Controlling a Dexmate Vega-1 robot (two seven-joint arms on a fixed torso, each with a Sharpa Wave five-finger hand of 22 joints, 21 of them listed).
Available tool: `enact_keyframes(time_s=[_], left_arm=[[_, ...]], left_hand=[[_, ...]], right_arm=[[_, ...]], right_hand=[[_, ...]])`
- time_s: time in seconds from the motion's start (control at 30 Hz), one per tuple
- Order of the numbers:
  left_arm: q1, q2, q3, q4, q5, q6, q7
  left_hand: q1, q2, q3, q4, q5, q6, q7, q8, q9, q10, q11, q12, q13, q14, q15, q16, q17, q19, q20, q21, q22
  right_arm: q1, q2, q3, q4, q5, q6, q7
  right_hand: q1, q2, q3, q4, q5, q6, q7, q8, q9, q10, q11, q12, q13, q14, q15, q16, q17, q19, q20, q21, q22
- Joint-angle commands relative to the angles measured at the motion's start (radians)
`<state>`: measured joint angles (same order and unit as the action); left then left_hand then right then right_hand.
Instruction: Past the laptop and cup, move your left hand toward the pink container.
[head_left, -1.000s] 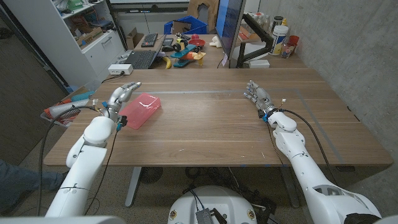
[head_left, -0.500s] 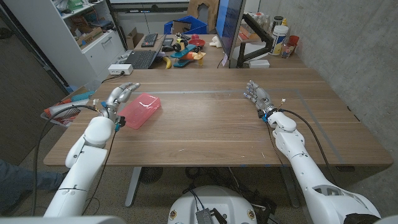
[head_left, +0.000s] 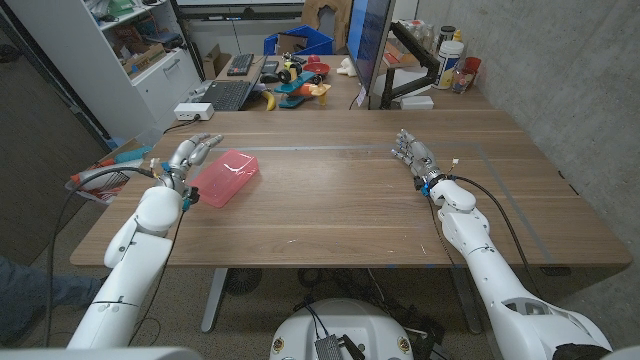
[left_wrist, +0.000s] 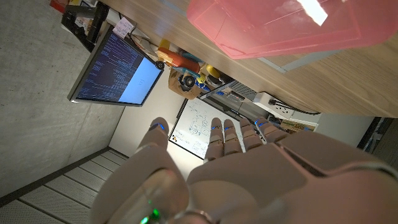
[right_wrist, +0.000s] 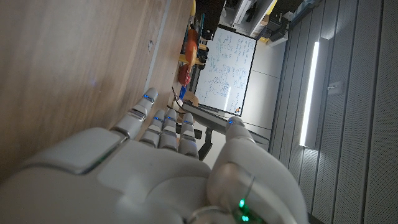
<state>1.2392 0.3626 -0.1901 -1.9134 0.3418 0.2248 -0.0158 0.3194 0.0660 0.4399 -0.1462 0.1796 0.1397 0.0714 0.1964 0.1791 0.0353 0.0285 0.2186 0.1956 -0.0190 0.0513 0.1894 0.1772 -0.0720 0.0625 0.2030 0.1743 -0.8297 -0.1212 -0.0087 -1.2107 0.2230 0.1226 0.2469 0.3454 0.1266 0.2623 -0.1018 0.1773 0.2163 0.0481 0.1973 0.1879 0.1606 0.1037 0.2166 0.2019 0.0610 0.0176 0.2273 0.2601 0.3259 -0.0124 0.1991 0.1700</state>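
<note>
A translucent pink container (head_left: 226, 176) lies on the wooden table (head_left: 350, 200) near its left side; it also shows at the top right of the left wrist view as the pink container (left_wrist: 280, 28). My left hand (head_left: 188, 155) is just left of it, fingers apart and stretched toward the table's far edge, holding nothing. That left hand (left_wrist: 230, 168) shows from behind in the left wrist view, close to the container without touching it. My right hand (head_left: 413, 154) stands at the right of the table, fingers extended, empty; the right hand (right_wrist: 168, 168) shows beside bare wood.
A monitor (head_left: 365, 45) on an arm stands at the table's far edge. Behind it are a keyboard (head_left: 217, 95), toys and a blue bin (head_left: 293, 43). Bottles (head_left: 452, 50) stand at the far right. White shelves (head_left: 130, 50) stand at the left.
My left hand has drifted slightly left and toward the far edge, beside the pink container. The right arm has not moved.
</note>
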Motion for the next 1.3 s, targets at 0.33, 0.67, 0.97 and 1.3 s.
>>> enact_keyframes(time_s=[0.33,0.67,0.97,1.3], left_arm=[[-0.041,0.049,0.037,0.030,0.071,0.073,-0.003],[-0.054,0.074,0.064,0.033,0.113,0.103,0.000],[-0.060,0.095,0.090,0.032,0.154,0.133,0.003],[-0.060,0.110,0.116,0.024,0.199,0.166,0.009]], left_hand=[[0.014,0.002,0.003,-0.008,0.006,0.014,-0.002,0.005,0.003,0.015,-0.006,0.007,0.003,0.011,-0.001,0.003,0.002,0.003,0.010,-0.002,0.005],[0.018,0.002,0.004,-0.008,0.006,0.017,-0.005,0.005,0.003,0.017,-0.008,0.007,0.003,0.012,-0.002,0.002,0.002,0.003,0.013,-0.002,0.005],[0.021,0.002,0.005,-0.008,0.007,0.020,-0.006,0.004,0.003,0.019,-0.007,0.007,0.003,0.014,-0.005,0.002,0.002,0.007,0.014,-0.001,0.005],[0.025,0.001,0.005,-0.009,0.007,0.023,-0.007,0.004,0.003,0.022,-0.010,0.007,0.003,0.017,-0.007,0.003,0.002,0.008,0.017,-0.001,0.005]], right_arm=[[-0.001,0.006,-0.002,0.000,-0.004,-0.004,-0.010],[0.000,0.011,-0.002,0.006,-0.004,0.001,-0.014],[-0.006,0.010,-0.002,-0.002,-0.006,0.000,-0.018],[-0.007,0.007,-0.001,-0.007,-0.004,-0.001,-0.017]], right_hand=[[0.004,0.010,0.000,-0.001,0.006,0.009,0.001,-0.001,0.002,0.008,-0.002,-0.005,0.004,0.007,0.004,0.000,0.002,0.009,-0.003,-0.003,0.001],[0.005,0.009,0.000,-0.001,0.006,0.009,0.001,-0.001,0.002,0.008,-0.002,-0.005,0.004,0.008,0.005,0.001,0.002,0.010,-0.003,-0.003,0.001],[0.004,0.009,-0.001,-0.001,0.006,0.008,0.000,-0.001,0.002,0.008,-0.002,-0.006,0.004,0.008,0.004,0.000,0.002,0.010,-0.003,-0.003,0.001],[0.004,0.010,-0.001,-0.001,0.006,0.008,-0.001,-0.001,0.002,0.007,-0.002,-0.006,0.004,0.008,0.004,0.001,0.002,0.010,-0.003,-0.004,0.001]])
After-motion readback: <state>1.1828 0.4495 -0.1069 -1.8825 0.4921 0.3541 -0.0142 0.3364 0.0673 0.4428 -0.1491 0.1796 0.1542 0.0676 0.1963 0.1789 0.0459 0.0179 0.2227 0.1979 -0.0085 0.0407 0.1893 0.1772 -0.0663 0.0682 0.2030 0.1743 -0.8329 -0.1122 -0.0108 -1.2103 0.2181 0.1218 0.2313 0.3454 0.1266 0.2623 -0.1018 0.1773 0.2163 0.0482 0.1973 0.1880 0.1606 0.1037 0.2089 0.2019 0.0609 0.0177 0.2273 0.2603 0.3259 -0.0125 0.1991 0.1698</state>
